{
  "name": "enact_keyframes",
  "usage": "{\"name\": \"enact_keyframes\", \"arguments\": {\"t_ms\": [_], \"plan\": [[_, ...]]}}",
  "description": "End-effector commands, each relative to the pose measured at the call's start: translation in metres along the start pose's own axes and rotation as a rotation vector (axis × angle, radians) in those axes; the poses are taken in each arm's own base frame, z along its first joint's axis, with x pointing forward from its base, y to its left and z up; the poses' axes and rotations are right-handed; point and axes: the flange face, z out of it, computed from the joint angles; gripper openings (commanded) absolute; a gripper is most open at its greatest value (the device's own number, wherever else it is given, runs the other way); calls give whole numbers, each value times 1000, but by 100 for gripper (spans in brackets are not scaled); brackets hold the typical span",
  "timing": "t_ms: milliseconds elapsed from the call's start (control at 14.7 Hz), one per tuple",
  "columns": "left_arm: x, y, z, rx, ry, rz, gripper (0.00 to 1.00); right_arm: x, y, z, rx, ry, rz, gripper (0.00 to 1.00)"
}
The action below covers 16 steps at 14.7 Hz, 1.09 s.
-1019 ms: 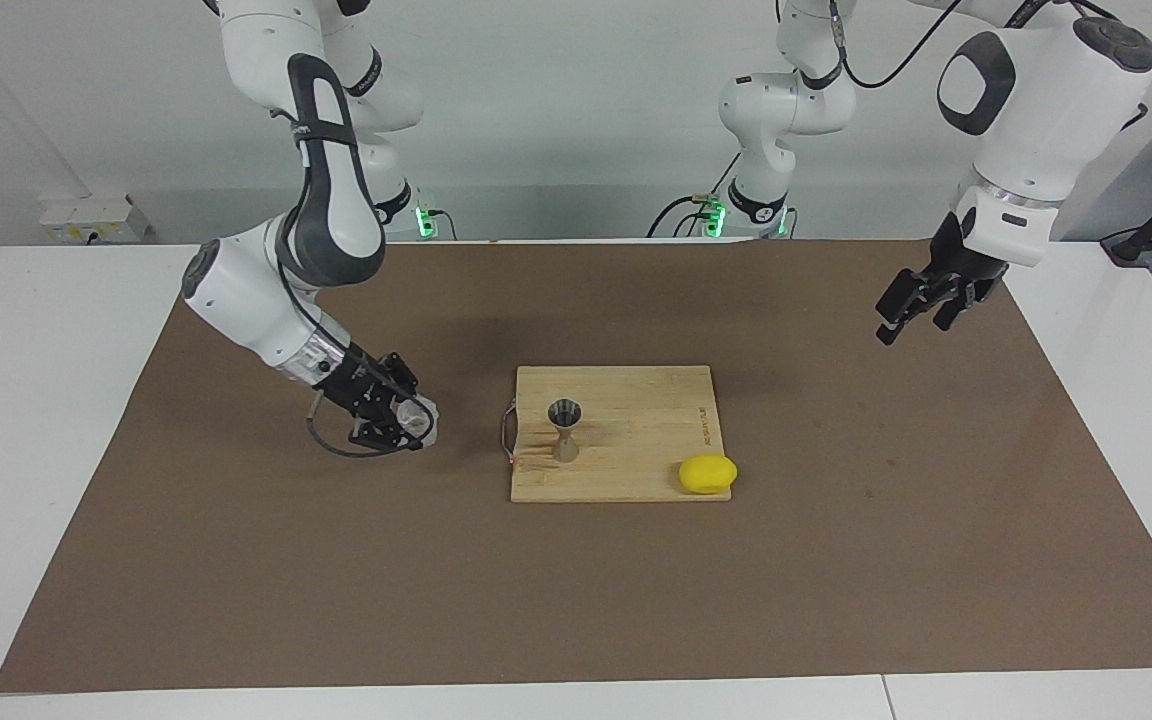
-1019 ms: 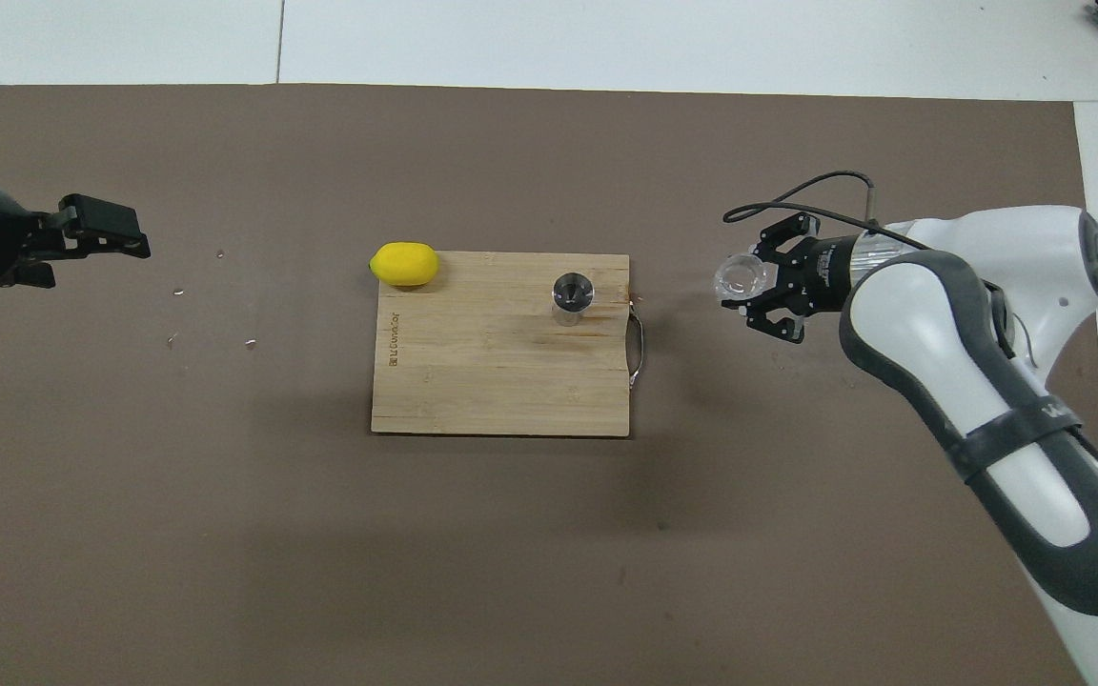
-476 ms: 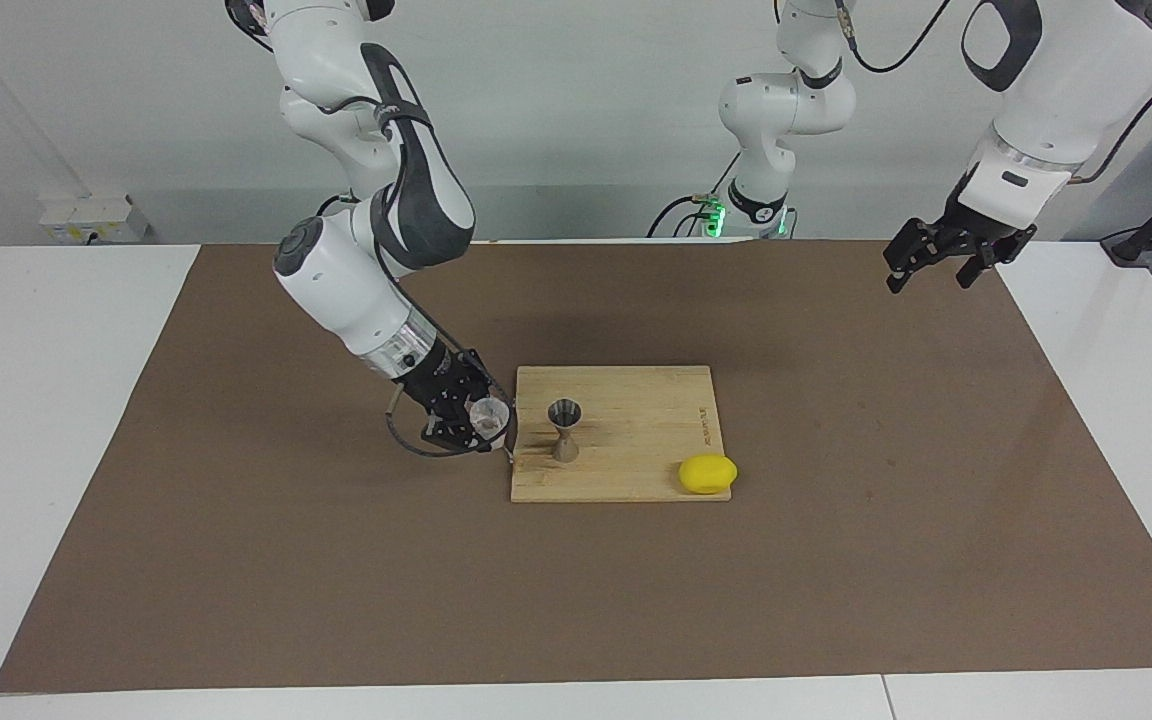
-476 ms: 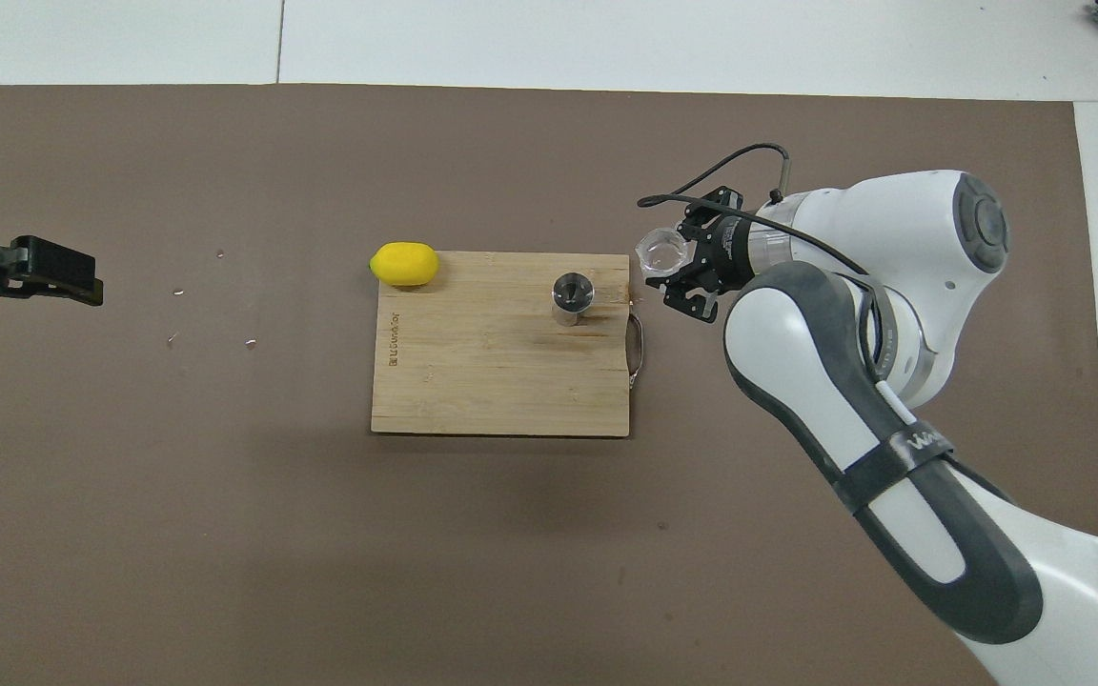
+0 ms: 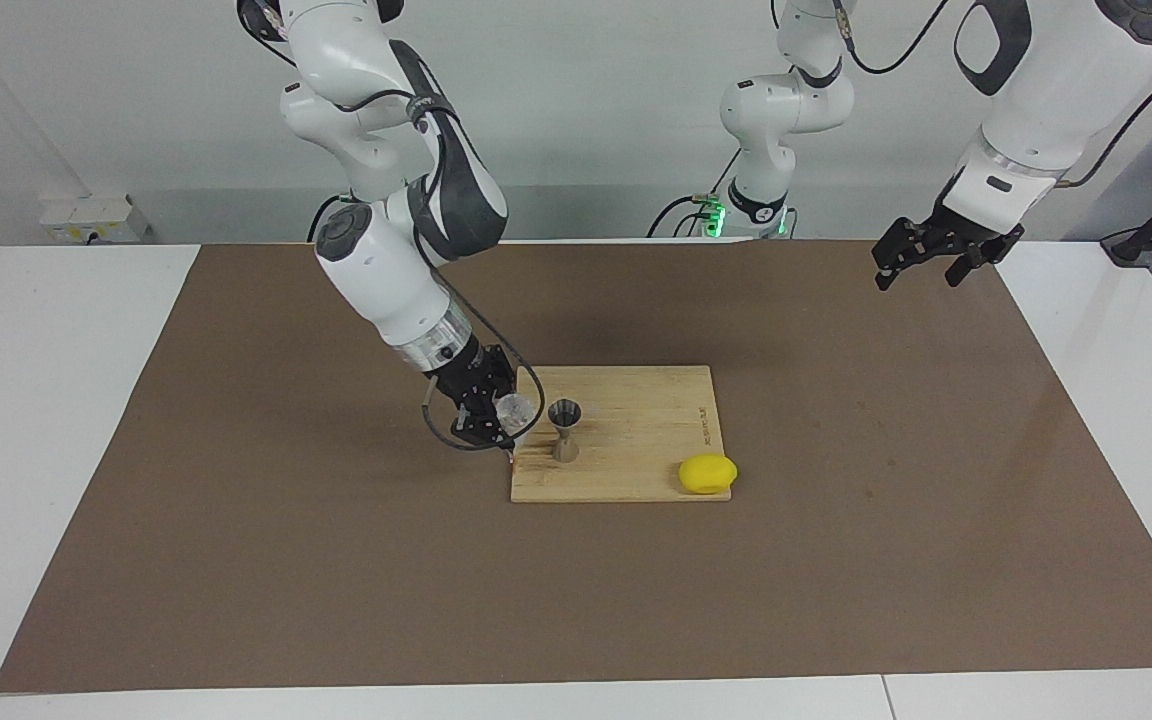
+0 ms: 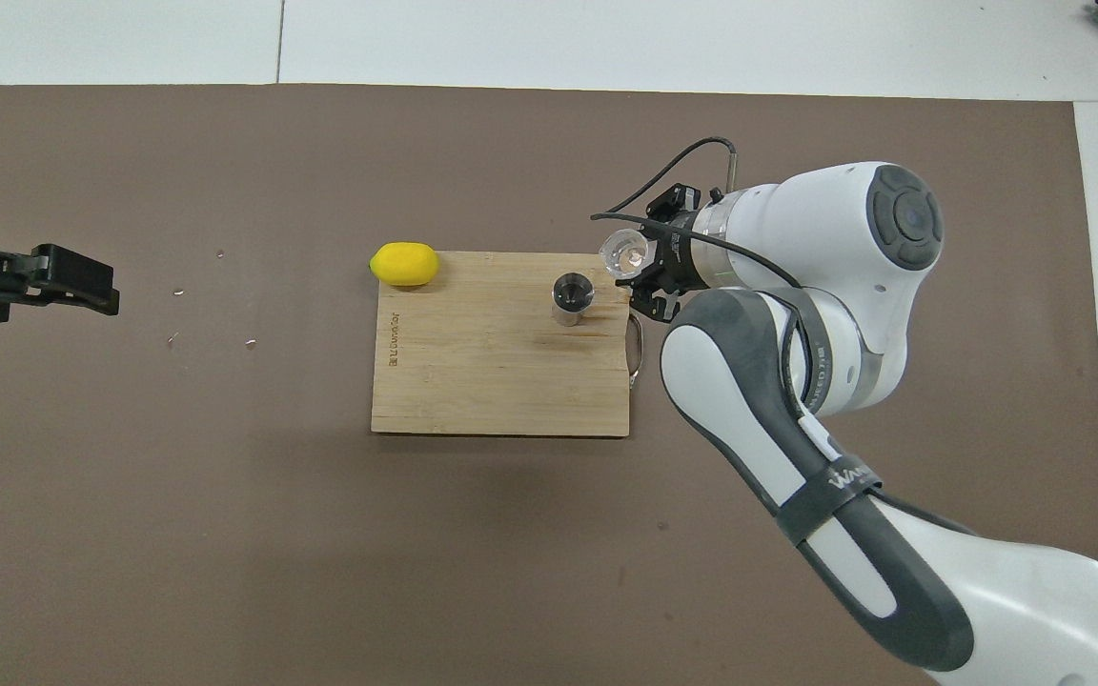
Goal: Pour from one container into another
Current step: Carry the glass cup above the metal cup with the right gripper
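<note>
Since the earlier frames the right gripper [image 5: 498,415] has carried the glass cup [image 5: 514,409] from over the bare mat [image 5: 236,560] in toward the cutting board [image 5: 636,440], and now hangs over the board's handle edge. The left gripper [image 5: 921,262] has risen and pulled back toward the robots' end of the mat, over its corner at the left arm's side.

Count: one glass cup, one metal jigger [image 5: 564,429], one lemon [image 5: 707,473], one wooden cutting board, one brown mat, two arms.

Right arm: comes in from its base, elbow high, forearm slanting down toward the board, wrist angled so the fingers point toward the jigger. Fingers clamped on the glass cup, which is tipped with its mouth turned toward the jigger. In the overhead view the cup [image 6: 622,252] sits at the fingertips, just beside the jigger [image 6: 572,296] but apart from it, slightly farther from the robots. Contents of the cup cannot be made out.

Jigger: upright on the board, just ahead of the right gripper's fingertips, not touched.

Lemon: on the board's corner toward the left arm's end, well apart from both sets of fingers; in the overhead view [image 6: 404,264] it overlaps the board's edge [image 6: 511,419].

Left arm: waits, raised, forearm sloping down, wrist bent. Its fingers stand spread apart, gripping nothing, well away from every object; seen in the overhead view at the frame's edge [image 6: 72,281].
</note>
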Motion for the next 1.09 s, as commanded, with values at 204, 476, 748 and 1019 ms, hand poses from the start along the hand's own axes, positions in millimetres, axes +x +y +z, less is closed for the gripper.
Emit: {"name": "enact_keyframes", "arguments": {"t_ms": [204, 476, 748, 1019], "plan": [[-1, 4, -5, 20, -13, 24, 100, -19, 1, 0, -4, 116, -113, 0], [-3, 11, -6, 60, -14, 45, 100, -25, -4, -3, 15, 166, -171, 0], [-7, 11, -3, 52, -19, 35, 100, -40, 3, 3, 17, 192, -227, 0], [-6, -7, -8, 3, -12, 1, 100, -48, 9, 5, 25, 227, -275, 0]]}}
